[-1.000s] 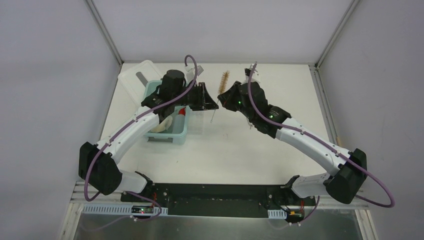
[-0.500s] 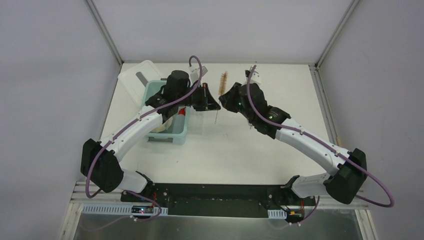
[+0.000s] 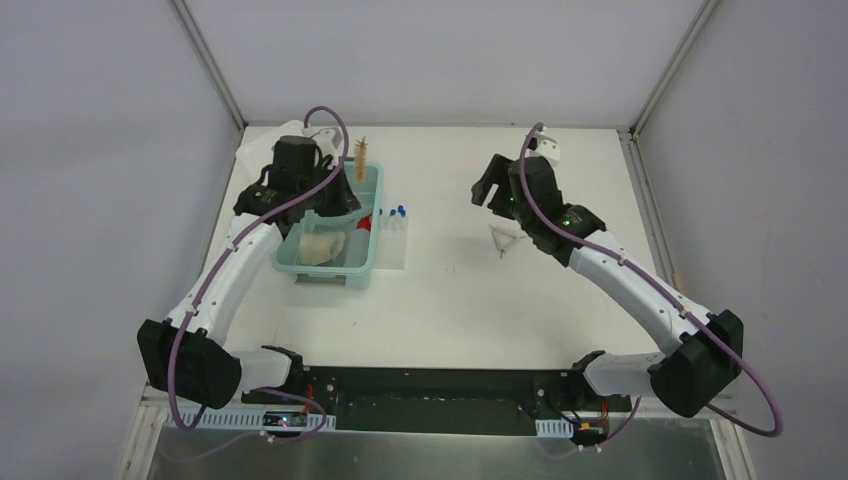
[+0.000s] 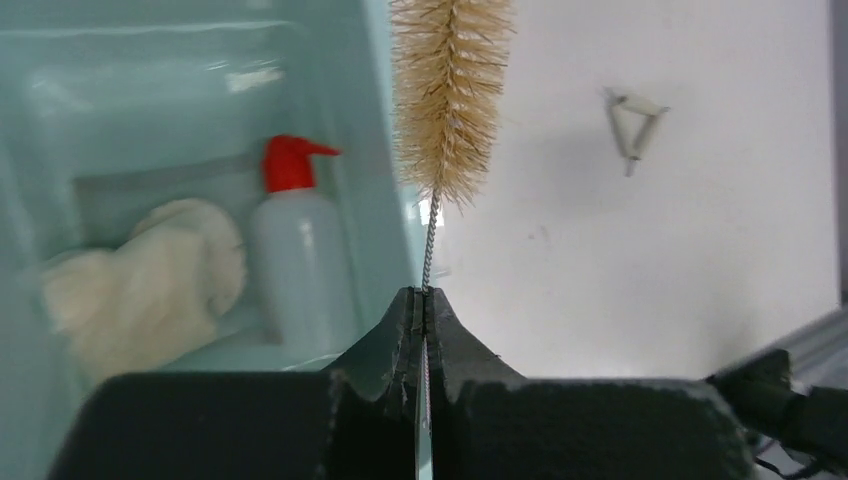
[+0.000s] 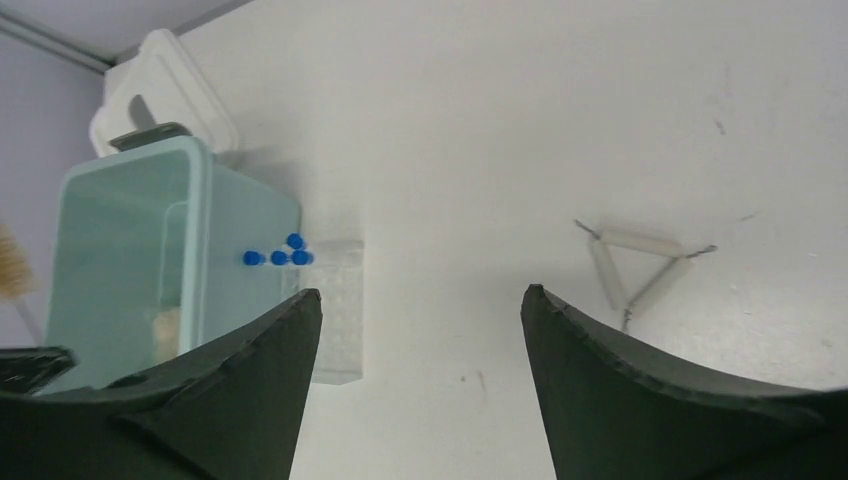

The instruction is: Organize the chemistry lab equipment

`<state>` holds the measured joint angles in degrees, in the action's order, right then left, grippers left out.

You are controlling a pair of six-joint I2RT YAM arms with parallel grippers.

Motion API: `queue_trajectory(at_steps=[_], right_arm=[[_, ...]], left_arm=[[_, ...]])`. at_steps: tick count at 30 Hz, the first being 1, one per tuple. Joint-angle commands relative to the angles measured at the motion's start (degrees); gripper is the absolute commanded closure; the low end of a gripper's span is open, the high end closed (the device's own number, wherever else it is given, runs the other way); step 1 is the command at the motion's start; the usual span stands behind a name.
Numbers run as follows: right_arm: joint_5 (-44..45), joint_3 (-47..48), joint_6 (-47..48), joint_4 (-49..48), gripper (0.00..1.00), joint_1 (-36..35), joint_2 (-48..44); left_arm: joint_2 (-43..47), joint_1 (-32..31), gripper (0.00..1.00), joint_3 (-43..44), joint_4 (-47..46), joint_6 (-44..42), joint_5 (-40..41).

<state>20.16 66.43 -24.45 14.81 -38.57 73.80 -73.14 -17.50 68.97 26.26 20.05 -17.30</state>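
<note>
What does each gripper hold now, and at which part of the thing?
The left gripper holds the bristle brush by its wire stem, below the bristles. The right gripper is open and holds nothing.

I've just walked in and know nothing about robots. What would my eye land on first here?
Probably the bristly tan brush, pinched by its wire stem in the left hand at the edge of the teal bin, where a white bottle with a red spout sits. The right hand hangs open over the table near a small white triangle.
</note>
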Motion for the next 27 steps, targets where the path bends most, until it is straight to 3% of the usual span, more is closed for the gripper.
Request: queue_trajectory(at_steps=[1,8,18,19,22,25,27], right_arm=[[-5.3,-0.6,5.2,5.8,0.24,6.3,1.2],[-9.1,3.7,15.3,15.0,0.30,13.3,9.8],[-13.9,5.8,17.1,13.3,0.36,13.8,20.8],[-13.9,6.6,17.4,13.4,0.37,13.8,22.1],[-12.9,8.9,18.3,14.1,0.38,13.9,25.7],[-12.9,11.0,19.0,15.7,0.43,14.0,29.1],[-13.0,11.7,19.1,16.3,0.47,14.0,30.8]], left_arm=[[1.2,3.5,1.00,4.5,15.1,-11.4,11.3],[-1.3,6.0,1.00,1.7,23.9,-15.5,17.0],[-7.3,6.0,1.00,1.8,24.5,-15.1,17.0],[-7.8,6.0,0.93,2.2,24.8,-14.8,17.7],[-7.8,6.0,0.60,2.7,24.9,-13.4,20.1],[-6.2,6.0,0.41,2.5,24.8,-12.9,21.5],[-4.8,6.1,0.34,2.6,24.9,-12.9,22.6]])
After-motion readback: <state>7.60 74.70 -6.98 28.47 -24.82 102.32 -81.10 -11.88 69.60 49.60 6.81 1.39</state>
